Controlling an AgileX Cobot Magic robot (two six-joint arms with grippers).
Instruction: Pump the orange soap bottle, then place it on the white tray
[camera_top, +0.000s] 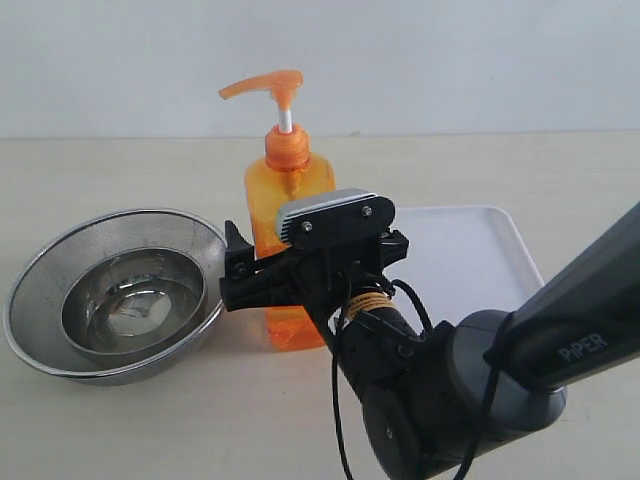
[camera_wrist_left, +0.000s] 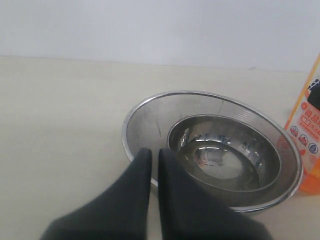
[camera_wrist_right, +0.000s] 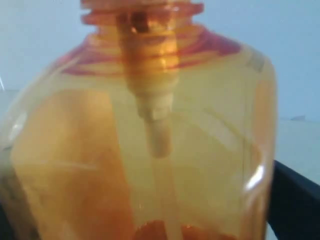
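Observation:
The orange soap bottle (camera_top: 290, 185) stands upright on the table, its pump head (camera_top: 265, 85) raised on the white stem. My right gripper (camera_top: 268, 275) is open around the bottle's body at mid height from the front. In the right wrist view the bottle (camera_wrist_right: 150, 140) fills the frame, and one black finger (camera_wrist_right: 297, 200) shows beside it. The white tray (camera_top: 470, 250) lies flat just right of the bottle. My left gripper (camera_wrist_left: 155, 152) is shut on nothing, hovering in front of the bowls. It is out of the exterior view. The bottle's label (camera_wrist_left: 307, 125) shows at the left wrist view's edge.
A steel mesh bowl (camera_top: 30, 300) with a smaller steel bowl (camera_top: 130, 300) nested in it sits left of the bottle, almost touching it. The right arm (camera_top: 520, 370) crosses the front right of the table. A pale wall runs along the back.

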